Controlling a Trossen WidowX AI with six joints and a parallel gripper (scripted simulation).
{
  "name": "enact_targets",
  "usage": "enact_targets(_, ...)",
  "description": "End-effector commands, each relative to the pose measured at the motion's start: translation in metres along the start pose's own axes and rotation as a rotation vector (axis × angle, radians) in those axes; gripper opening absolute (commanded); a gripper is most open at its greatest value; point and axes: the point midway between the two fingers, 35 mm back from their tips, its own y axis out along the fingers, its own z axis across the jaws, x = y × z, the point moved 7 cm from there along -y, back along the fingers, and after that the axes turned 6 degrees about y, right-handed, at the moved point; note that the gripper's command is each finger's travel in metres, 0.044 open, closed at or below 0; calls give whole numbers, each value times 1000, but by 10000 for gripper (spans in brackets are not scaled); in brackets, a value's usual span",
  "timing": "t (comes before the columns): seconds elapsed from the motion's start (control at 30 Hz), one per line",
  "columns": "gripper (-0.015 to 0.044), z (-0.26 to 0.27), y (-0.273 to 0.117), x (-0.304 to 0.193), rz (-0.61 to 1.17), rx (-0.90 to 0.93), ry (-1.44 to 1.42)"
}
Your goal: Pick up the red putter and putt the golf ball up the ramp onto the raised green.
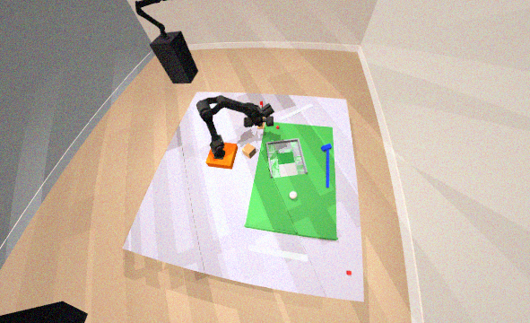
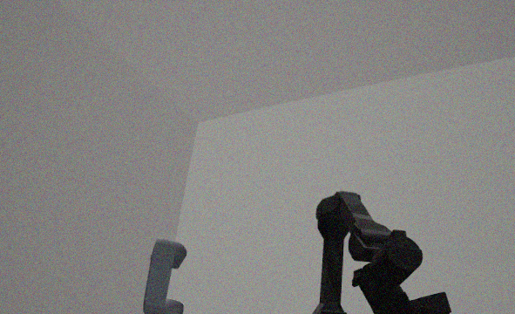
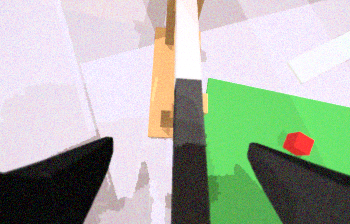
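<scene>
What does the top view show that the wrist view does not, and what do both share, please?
Only the top view shows the white golf ball, the long blue putter, the orange arm base and the glass-walled raised green. Only the wrist view shows the open black gripper straddling a dark-and-white shaft, fingers apart from it. Both show the flat green mat and the small red cube on it.
</scene>
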Motion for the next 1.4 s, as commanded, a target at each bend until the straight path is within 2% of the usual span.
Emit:
enact_targets(0.0, 335, 0, 0, 0, -1, -1, 0)
enact_targets(0.37, 46, 0, 0, 0, -1, -1, 0)
enact_targets(0.6, 0, 0, -1, 1, -1, -1, 0)
enact_targets(0.77, 0, -2, -16, 11, -1, -1, 0)
enact_targets(1.2, 0, 4, -83, 49, 0, 0, 0)
enact_targets(1.37, 0, 4, -87, 51, 0, 0, 0)
